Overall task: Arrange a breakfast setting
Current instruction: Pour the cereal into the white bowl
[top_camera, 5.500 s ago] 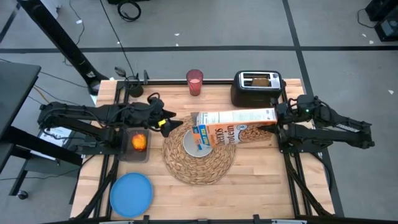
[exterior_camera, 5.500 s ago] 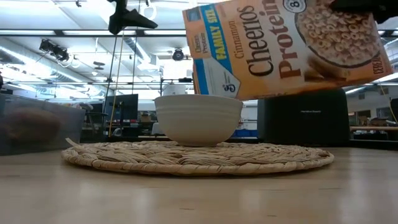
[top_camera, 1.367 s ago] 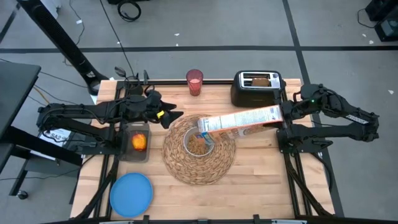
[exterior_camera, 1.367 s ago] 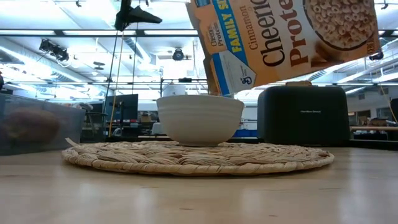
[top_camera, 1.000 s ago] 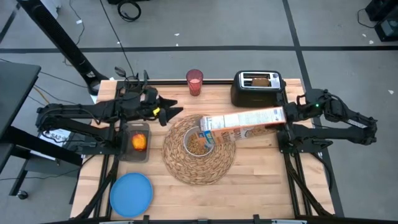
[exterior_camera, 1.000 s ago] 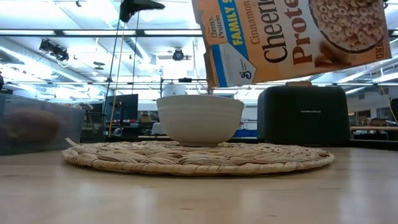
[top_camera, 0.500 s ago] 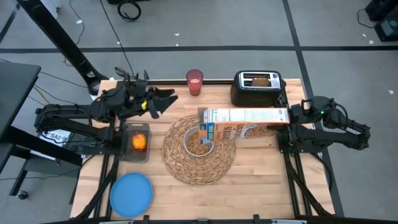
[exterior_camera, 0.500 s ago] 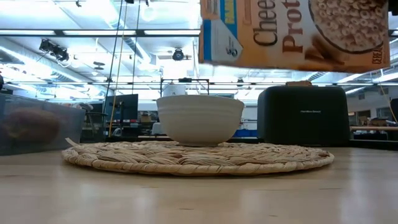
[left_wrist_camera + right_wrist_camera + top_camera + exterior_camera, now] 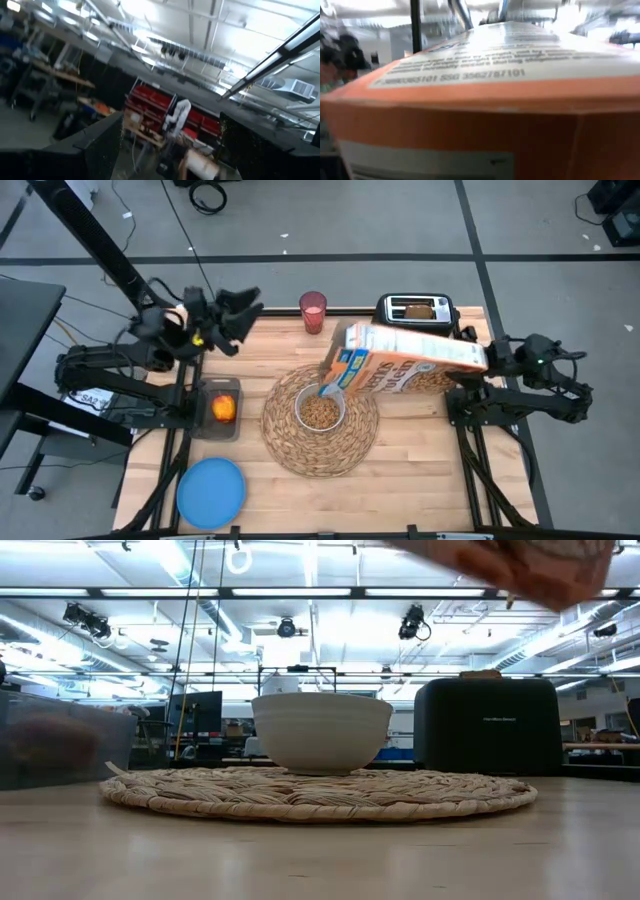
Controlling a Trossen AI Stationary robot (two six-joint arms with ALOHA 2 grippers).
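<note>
Cereal box (image 9: 415,360) pinched in right jaws above filled bowl (image 9: 320,411); left jaws spread, raised

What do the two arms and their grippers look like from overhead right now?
Both arms are dark, jointed and slim, mounted at the table's side edges. The left gripper has dark fingers, with yellow and pale patches just behind them. The right gripper end is dark too, with a small green light on its wrist.
</note>
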